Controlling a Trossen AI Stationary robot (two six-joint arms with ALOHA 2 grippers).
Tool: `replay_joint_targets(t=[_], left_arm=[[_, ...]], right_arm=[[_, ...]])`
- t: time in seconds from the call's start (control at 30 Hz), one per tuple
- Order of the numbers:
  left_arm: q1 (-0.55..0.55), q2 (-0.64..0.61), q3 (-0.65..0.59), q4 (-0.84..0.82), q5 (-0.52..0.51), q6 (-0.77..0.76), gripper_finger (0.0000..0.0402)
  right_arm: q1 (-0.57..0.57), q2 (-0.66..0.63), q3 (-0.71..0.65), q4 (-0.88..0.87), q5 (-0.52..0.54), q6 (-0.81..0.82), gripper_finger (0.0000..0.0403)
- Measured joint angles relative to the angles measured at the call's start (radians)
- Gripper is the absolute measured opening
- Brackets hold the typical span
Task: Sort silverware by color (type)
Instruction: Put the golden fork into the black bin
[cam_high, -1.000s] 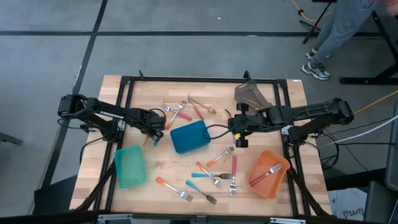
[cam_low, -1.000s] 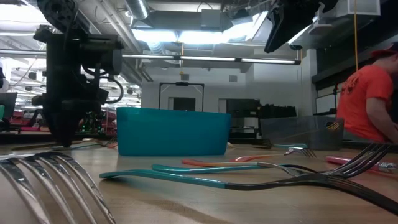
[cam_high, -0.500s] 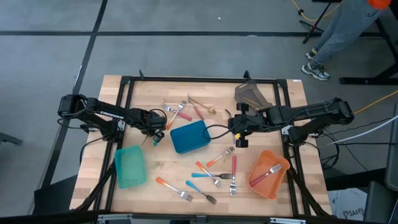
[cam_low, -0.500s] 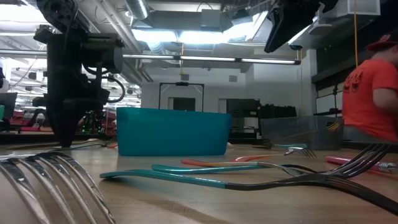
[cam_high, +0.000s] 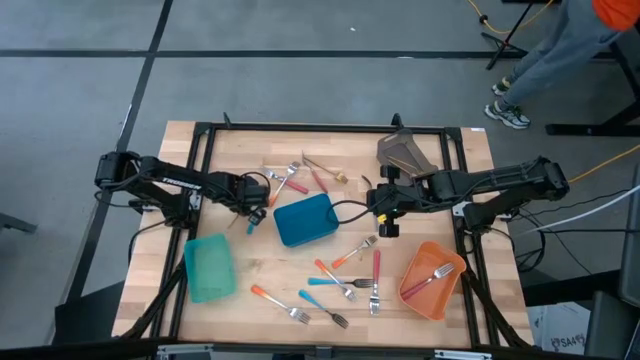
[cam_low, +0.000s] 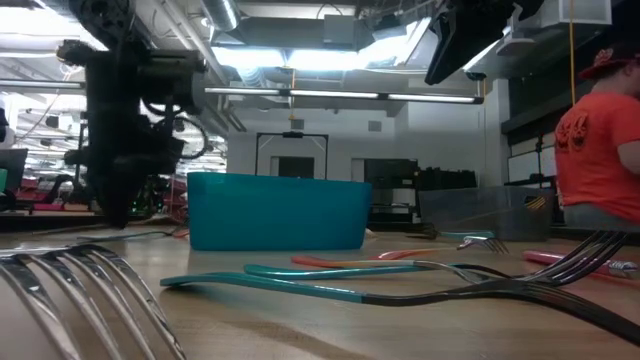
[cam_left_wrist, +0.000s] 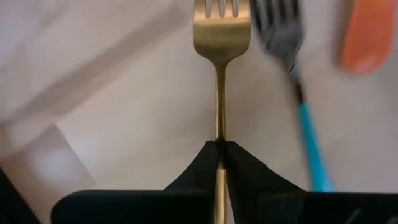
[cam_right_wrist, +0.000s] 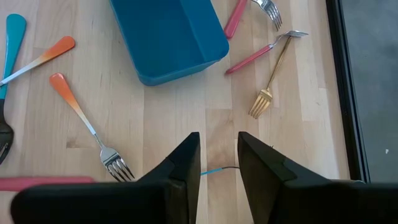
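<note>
Four bins sit on the tabletop (cam_high: 250, 275) in the high view; take the blue bin (cam_high: 305, 220) as landmark. The left gripper (cam_high: 252, 212) hangs just left of it, the right gripper (cam_high: 388, 226) just right of it. The teal bin (cam_high: 209, 267) lies to its lower left, the orange bin (cam_high: 432, 279) with one fork to its lower right, the grey bin (cam_high: 405, 153) to its upper right. Loose silverware (cam_high: 340, 285) spreads below the blue bin, with more above it.

In the low view the left arm stands left of the blue bin, and teal-handled forks (cam_low: 400, 285) lie before it. A person in an orange shirt (cam_low: 598, 150) is at the far right.

In the left wrist view the jaws are pressed together, pinching a gold fork (cam_left_wrist: 217, 43) by its handle.

In the right wrist view the jaws are spread, holding nothing, near the blue bin; another gold fork (cam_right_wrist: 272, 81) lies beside it.
</note>
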Motion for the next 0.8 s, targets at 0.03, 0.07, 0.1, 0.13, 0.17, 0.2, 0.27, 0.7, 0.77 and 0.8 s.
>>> replay_joint_targets(t=[0.03,0.07,0.1,0.13,0.17,0.2,0.27,0.7,0.77,0.8], left_arm=[[-0.001,0.000,0.009,-0.009,-0.006,0.000,0.0013],[-0.001,-0.001,0.019,-0.025,-0.011,0.001,0.0013],[-0.002,-0.001,0.028,-0.039,-0.022,0.001,0.0012],[-0.002,-0.001,0.038,-0.052,-0.035,0.002,0.0012],[-0.001,-0.001,0.050,-0.062,-0.048,0.002,0.0012],[-0.001,-0.001,0.064,-0.076,-0.059,0.002,0.0012],[-0.001,-0.001,0.094,-0.118,-0.083,0.008,0.0012],[-0.002,-0.003,0.330,-0.056,-0.265,0.406,0.0012],[-0.002,-0.004,0.349,0.008,-0.285,0.508,0.0012],[-0.002,-0.004,0.353,0.048,-0.288,0.561,0.0012]], right_arm=[[0.000,0.000,0.000,0.000,0.000,0.000,0.0097],[0.000,0.000,0.000,0.000,0.000,0.000,0.0097],[0.000,0.000,0.000,0.000,0.000,0.000,0.0097],[0.000,0.000,0.000,0.000,0.000,0.000,0.0097],[0.000,0.000,0.000,0.000,0.000,0.000,0.0097],[0.000,0.000,0.000,0.000,0.000,0.000,0.0097],[0.000,0.000,0.000,0.000,0.000,0.000,0.0097],[-0.001,0.000,0.007,-0.008,0.070,0.109,0.0097],[-0.001,0.000,0.025,-0.005,0.072,0.123,0.0097],[-0.001,0.000,0.038,-0.004,0.072,0.134,0.0097]])
